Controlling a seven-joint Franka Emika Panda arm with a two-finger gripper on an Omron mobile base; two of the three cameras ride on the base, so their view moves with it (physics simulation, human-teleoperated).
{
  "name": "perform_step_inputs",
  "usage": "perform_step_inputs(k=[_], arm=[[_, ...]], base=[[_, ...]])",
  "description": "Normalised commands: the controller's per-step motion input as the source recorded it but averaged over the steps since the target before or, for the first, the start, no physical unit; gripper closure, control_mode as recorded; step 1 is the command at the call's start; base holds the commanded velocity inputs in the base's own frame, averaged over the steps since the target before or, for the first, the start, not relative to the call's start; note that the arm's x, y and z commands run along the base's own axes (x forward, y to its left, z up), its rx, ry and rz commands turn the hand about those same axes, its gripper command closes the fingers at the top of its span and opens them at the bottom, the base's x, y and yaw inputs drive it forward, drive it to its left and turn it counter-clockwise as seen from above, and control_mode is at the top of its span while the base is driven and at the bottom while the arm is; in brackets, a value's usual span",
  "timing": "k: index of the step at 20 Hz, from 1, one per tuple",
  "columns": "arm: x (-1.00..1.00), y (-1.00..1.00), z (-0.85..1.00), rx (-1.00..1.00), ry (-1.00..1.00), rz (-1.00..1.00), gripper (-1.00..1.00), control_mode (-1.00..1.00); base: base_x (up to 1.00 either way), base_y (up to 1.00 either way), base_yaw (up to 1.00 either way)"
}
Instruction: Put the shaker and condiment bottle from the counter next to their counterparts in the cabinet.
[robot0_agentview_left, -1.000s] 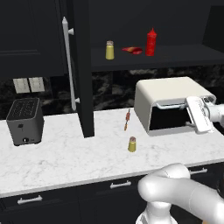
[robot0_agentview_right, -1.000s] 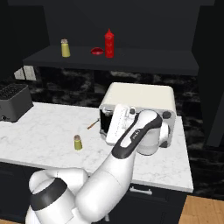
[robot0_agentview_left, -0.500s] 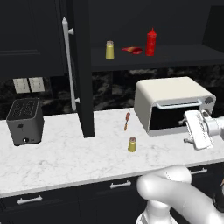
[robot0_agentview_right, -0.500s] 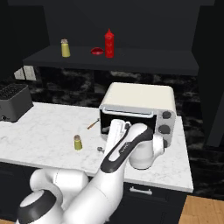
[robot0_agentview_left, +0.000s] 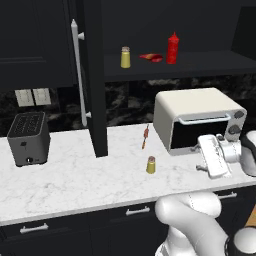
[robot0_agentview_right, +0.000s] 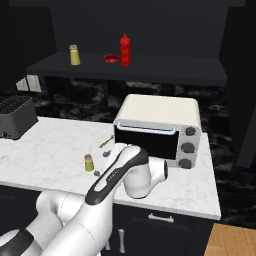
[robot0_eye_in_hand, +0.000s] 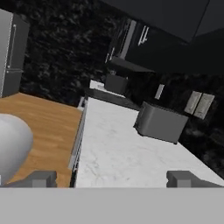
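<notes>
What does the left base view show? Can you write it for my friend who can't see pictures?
A white robot arm reaches right over a marble counter, its open gripper in front of a cream toaster oven. A small yellow shaker stands on the counter near a thin skewer and a grey toaster. Above, an open black cabinet holds another yellow shaker, a flat red item and a red condiment bottle.

The counter (robot0_agentview_left: 75, 180) bears toaster (robot0_agentview_left: 29, 138), shaker (robot0_agentview_left: 151, 164), skewer (robot0_agentview_left: 145, 136), oven (robot0_agentview_left: 197, 120).

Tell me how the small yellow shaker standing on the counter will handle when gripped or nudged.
The shaker looks small and rigid, so probably light. Standing upright on a narrow base on the smooth counter, it may tip if nudged high. Being round, it would likely roll once down.
</notes>
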Motion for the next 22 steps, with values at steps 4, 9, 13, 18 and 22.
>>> perform_step_inputs(k=[4,9,13,18,22], arm=[[0.35,0.01,-0.06,-0.02,0.12,0.30,-1.00,-1.00],[0.00,0.00,-0.12,0.00,0.00,0.00,-1.00,-1.00],[0.01,0.33,-0.56,0.00,0.00,-0.16,-1.00,-1.00],[0.00,0.43,-0.45,0.00,0.00,-0.32,-1.00,-1.00],[0.02,0.13,-0.04,0.00,0.05,-0.09,-1.00,-1.00]], base=[[0.00,0.00,0.00],[0.00,0.00,0.00],[0.00,0.00,0.00],[0.00,0.00,0.00],[0.00,0.00,0.00]])
